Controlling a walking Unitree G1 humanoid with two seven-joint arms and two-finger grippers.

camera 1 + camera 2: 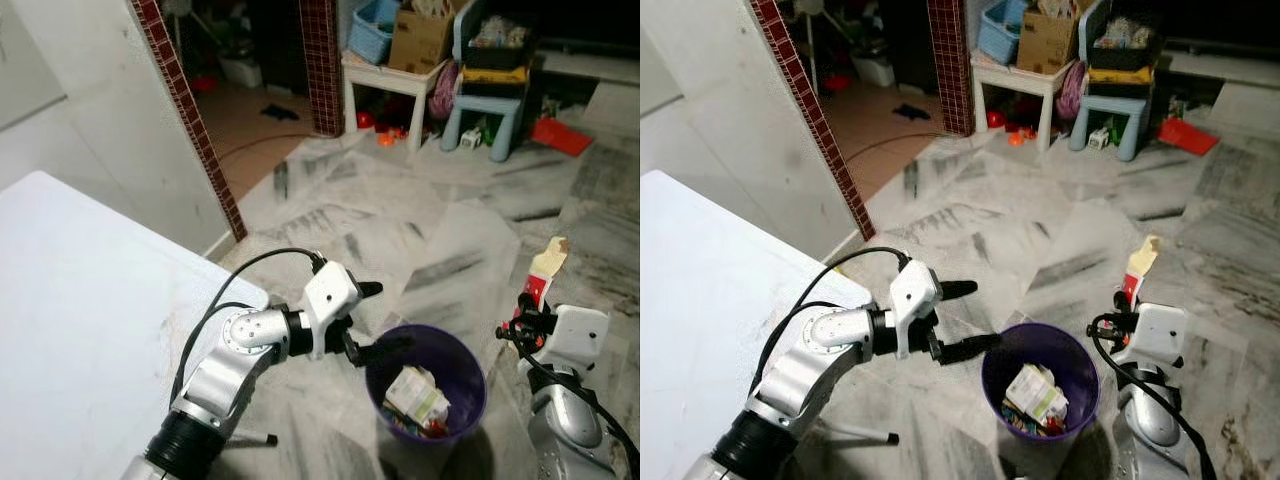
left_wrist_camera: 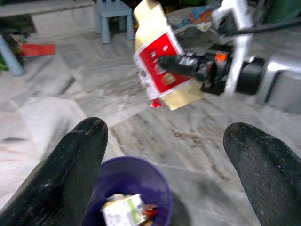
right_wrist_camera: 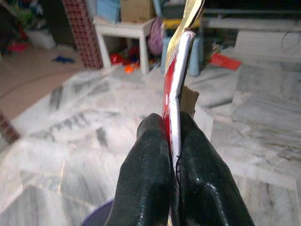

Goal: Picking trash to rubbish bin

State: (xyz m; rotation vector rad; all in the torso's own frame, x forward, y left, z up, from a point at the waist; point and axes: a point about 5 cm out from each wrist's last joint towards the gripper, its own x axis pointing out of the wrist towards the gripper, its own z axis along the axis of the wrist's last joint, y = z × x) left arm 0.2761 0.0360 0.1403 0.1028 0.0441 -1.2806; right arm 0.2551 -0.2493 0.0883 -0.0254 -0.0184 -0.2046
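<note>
My right claw [image 1: 530, 297] pinches the flattened red-and-cream carton [image 1: 543, 271], right of the purple plastic bin [image 1: 470, 376]. I should centre it over the rim before release. My left claw [image 1: 376, 320] is open, empty.

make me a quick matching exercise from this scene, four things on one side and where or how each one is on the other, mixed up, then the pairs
Things:
1. left gripper
2. right gripper
3. flattened red and cream carton
4. purple bin

Places or states:
A. on the marble floor between the two arms, with trash already inside
B. fingers spread apart, beside the bin's rim, holding nothing
C. pinched between two black fingers, held up off the floor to one side of the bin
D. fingers closed tight on a thin piece of trash

Pairs: 1-B, 2-D, 3-C, 4-A
</note>
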